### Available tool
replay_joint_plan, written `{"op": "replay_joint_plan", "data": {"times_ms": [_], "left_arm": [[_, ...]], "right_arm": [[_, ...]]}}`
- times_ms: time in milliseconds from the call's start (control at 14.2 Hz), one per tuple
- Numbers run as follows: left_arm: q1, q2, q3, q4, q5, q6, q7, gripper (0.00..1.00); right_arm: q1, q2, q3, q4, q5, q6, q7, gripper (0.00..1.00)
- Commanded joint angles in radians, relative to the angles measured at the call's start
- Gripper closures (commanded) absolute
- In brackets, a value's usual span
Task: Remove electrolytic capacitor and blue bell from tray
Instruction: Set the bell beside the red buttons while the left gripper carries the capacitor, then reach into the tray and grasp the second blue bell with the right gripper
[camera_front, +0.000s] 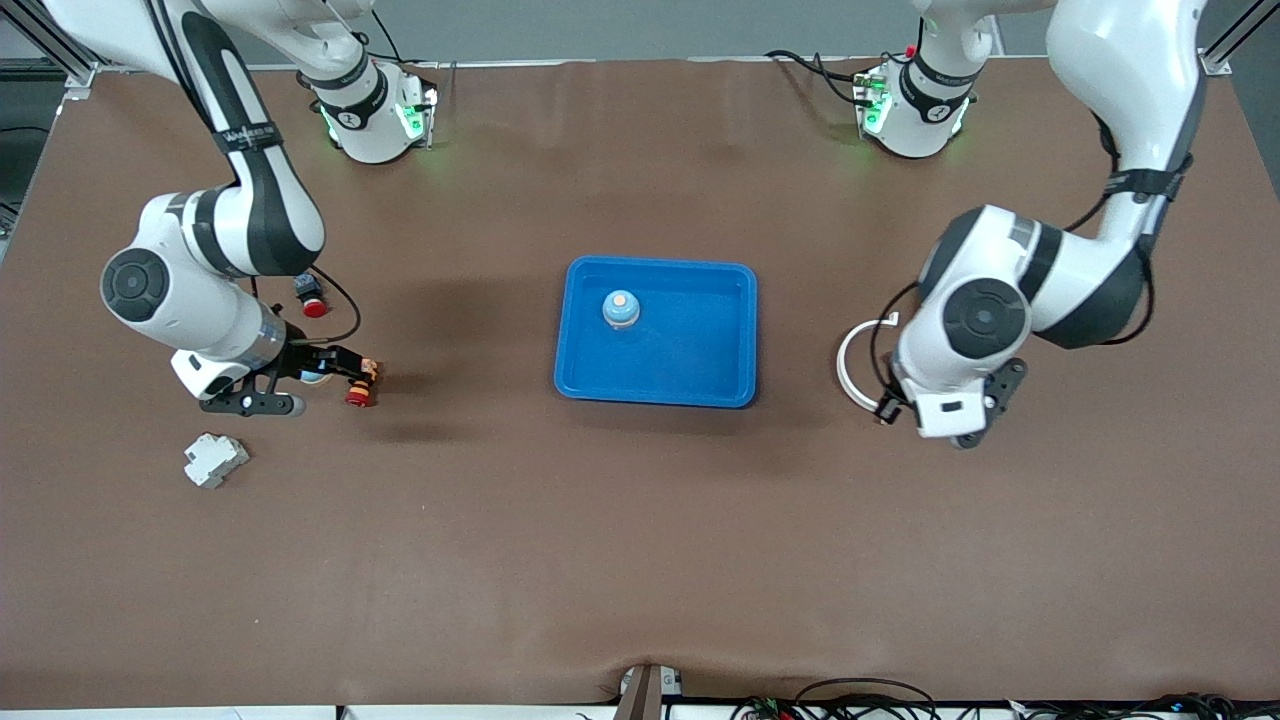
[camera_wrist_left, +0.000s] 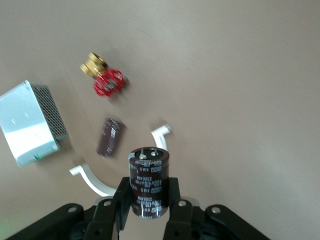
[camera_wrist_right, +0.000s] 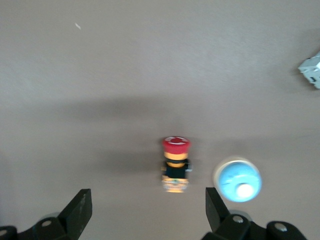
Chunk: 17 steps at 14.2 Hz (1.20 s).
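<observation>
Overhead, the blue plastic tray (camera_front: 656, 332) holds a pale blue bell (camera_front: 621, 309); left gripper (camera_front: 893, 408) hidden beneath its wrist. Left wrist: fingers clamp dark cylindrical capacitor (camera_wrist_left: 148, 182), label partly legible. Right wrist: right gripper (camera_wrist_right: 149, 207) fully open above red-capped pushbutton (camera_wrist_right: 176, 164), second blue bell (camera_wrist_right: 238, 180) beside.

We see even, fairly bright light from above on the brown desk (camera_front: 640, 560), with no hard glare. Soft, wide shadows lie under both arms and beside the blue tray (camera_front: 735, 380), whose floor shows a faint sheen. Green lamps glow on the 2 arm bases. The front view is sharp. In the left wrist view the capacitor (camera_wrist_left: 148, 182) is crisp, while the red valve (camera_wrist_left: 107, 84) and the dark cylinder (camera_wrist_left: 109, 137) look smeared. In the right wrist view the red button (camera_wrist_right: 176, 164) and the blue bell (camera_wrist_right: 238, 180) are blurred, under a broad dim shadow band.
</observation>
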Motion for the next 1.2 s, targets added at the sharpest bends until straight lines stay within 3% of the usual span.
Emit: {"op": "replay_joint_plan", "data": {"times_ms": [0,281,492,703,844,1125], "left_arm": [[0.119,-0.042,-0.02,-0.096,-0.009,0.034,0.072,1.0],[0.241,-0.07,-0.023,-0.162,-0.003,0.045,0.322,1.0],[0.333,-0.082,-0.038,-0.246,-0.007,0.145,0.463,1.0],[0.366,-0.076,-0.037,-0.334,0.074,0.284,0.497,1.0],[0.403,-0.071,-0.037,-0.377,0.192,0.321,0.52,1.0],[0.471,-0.036,-0.034,-0.411,0.229,0.423,0.618,1.0]], "right_arm": [[0.121,0.011,-0.005,0.055,0.015,-0.018,0.246,0.0],[0.273,0.019,-0.005,0.081,0.013,-0.006,0.594,0.0],[0.392,0.032,-0.005,0.079,0.013,0.045,0.844,0.0],[0.467,0.062,-0.004,0.075,0.024,0.086,0.945,0.0],[0.52,0.091,-0.004,0.076,0.032,0.1,0.997,0.0],[0.639,0.198,-0.004,0.082,0.03,0.232,1.159,0.0]]}}
